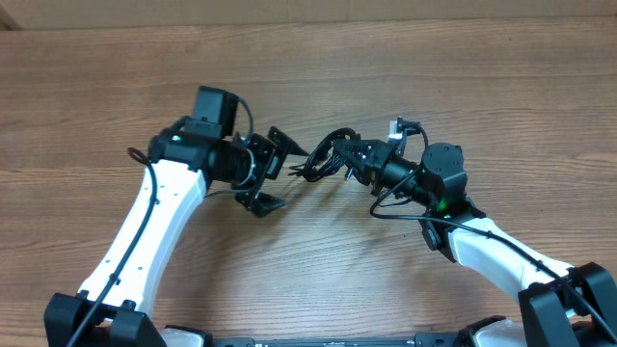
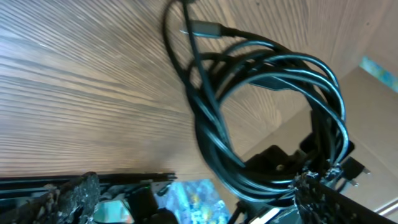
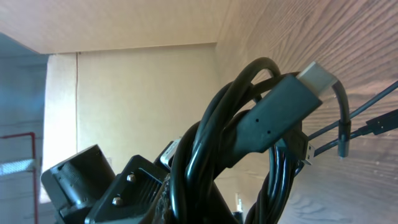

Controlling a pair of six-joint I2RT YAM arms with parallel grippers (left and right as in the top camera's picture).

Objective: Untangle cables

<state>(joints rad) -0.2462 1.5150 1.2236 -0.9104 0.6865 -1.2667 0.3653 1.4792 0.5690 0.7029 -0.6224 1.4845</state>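
In R wrist view: plug (image 3: pixel 280 118) close-up; R jaws grip cables (image 3: pixel 205 155), L jaws released.

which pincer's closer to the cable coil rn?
Right. The right pincer is shut on the cable coil; the left pincer stands open just beside it.

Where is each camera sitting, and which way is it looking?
Overhead: above the table, looking straight down; both arms show, left gripper open, right gripper shut on the cables.
Left wrist: on the left arm, looking low across the table at the coiled cables; both own fingers show at the bottom.
Right wrist: on the right arm, looking close at the cables it grips; gripper parts show lower left.
Shared: all three show the same cables.
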